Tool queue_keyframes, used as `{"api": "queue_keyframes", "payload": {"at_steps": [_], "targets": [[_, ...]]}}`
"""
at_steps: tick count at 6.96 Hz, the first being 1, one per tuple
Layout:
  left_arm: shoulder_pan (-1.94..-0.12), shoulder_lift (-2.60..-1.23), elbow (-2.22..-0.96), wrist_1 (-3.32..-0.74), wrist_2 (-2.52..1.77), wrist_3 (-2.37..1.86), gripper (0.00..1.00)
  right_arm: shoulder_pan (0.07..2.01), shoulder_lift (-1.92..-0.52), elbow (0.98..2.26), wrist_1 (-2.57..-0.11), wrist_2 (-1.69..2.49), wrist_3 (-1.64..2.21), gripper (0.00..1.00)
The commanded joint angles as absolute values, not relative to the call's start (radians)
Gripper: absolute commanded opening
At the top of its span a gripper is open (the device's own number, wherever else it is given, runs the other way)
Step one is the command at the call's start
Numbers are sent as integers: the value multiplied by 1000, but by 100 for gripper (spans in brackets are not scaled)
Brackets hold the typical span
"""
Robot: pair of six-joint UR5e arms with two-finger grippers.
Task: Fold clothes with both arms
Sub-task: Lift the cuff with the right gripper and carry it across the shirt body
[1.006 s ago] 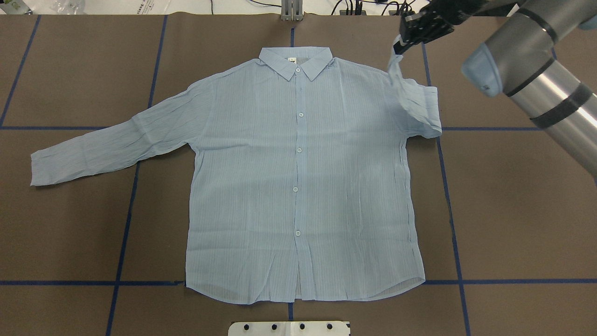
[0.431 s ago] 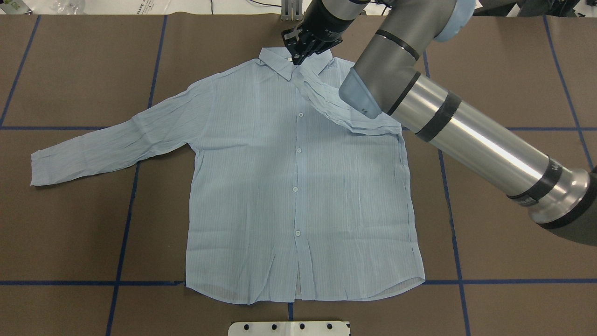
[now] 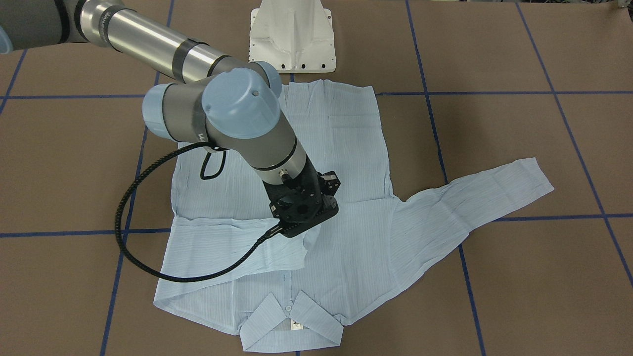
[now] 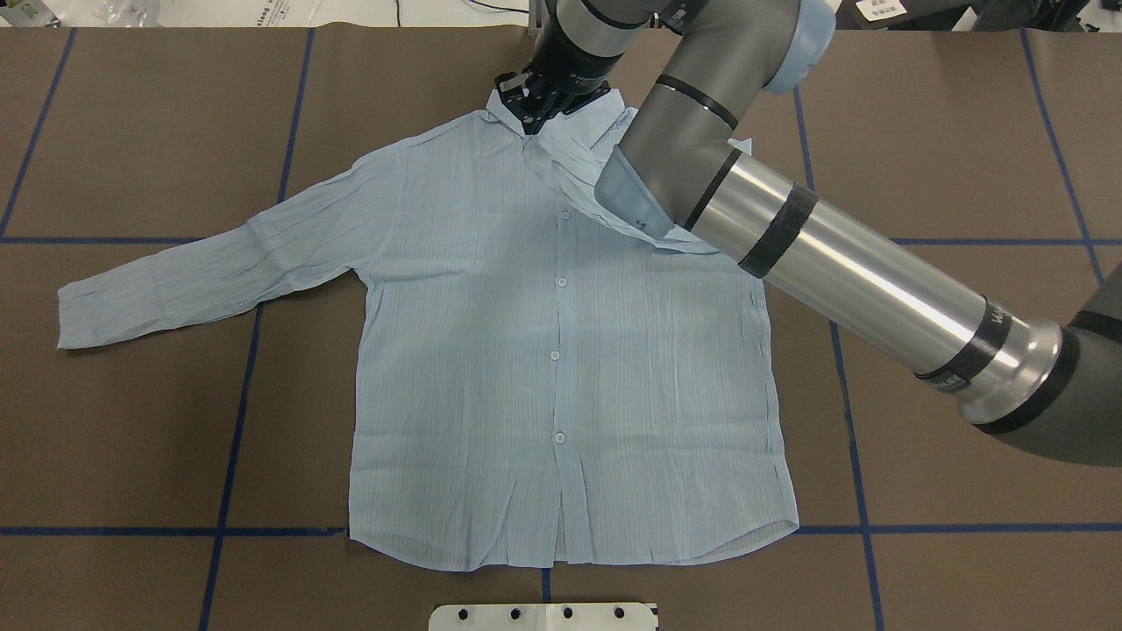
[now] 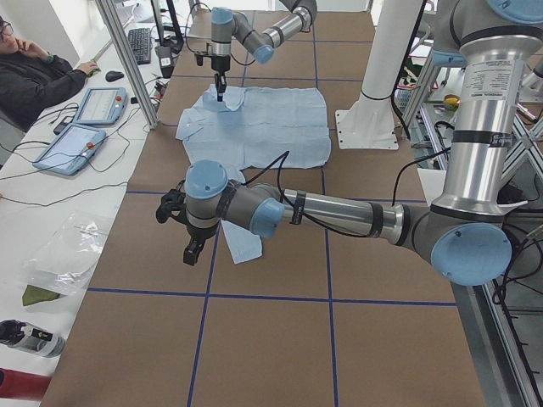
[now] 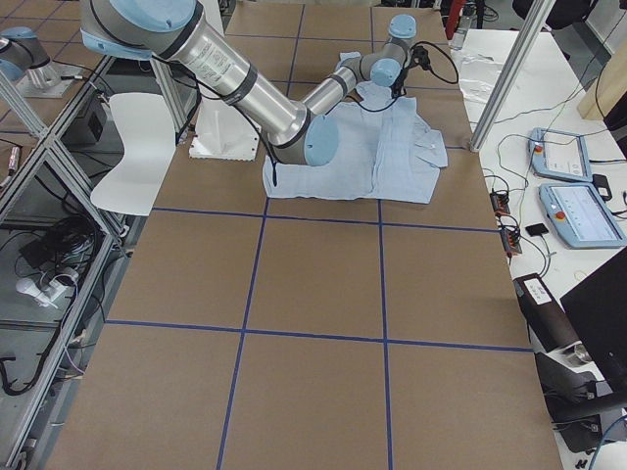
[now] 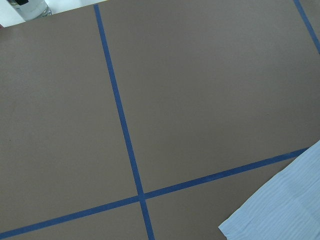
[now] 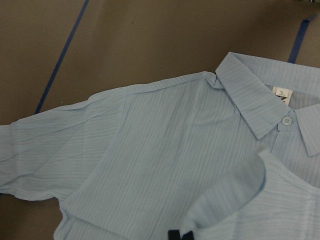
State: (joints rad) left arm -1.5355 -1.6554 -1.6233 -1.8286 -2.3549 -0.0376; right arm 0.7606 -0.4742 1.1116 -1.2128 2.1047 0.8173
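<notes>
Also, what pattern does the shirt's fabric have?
Fine stripes on light blue; the shirt shows this best in the right wrist-mounted view.

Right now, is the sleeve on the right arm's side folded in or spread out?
Folded in: that sleeve lies across the shirt's chest, cuff at the right gripper by the collar. The other sleeve lies spread out.

Robotics lab: tape-gridded table (image 4: 131, 438), 2 teach pendants (image 6: 578, 211), aluminium frame posts (image 6: 508, 73).
</notes>
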Motion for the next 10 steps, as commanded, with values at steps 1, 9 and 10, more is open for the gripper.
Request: {"api": "queue_keyframes", "payload": {"at_steps": [1, 9, 10], "targets": [[-1534, -1660, -1623, -1829, -2355, -40, 100, 697, -434, 984, -1118, 2013, 816, 0], [-1346, -1655, -1525, -2142, -2317, -544, 100, 620, -449, 1119, -1287, 1856, 965, 99], [-1272, -1616, -1526, -2251, -2263, -701, 99, 649, -489, 1208, -1401, 1886, 966, 99]]}}
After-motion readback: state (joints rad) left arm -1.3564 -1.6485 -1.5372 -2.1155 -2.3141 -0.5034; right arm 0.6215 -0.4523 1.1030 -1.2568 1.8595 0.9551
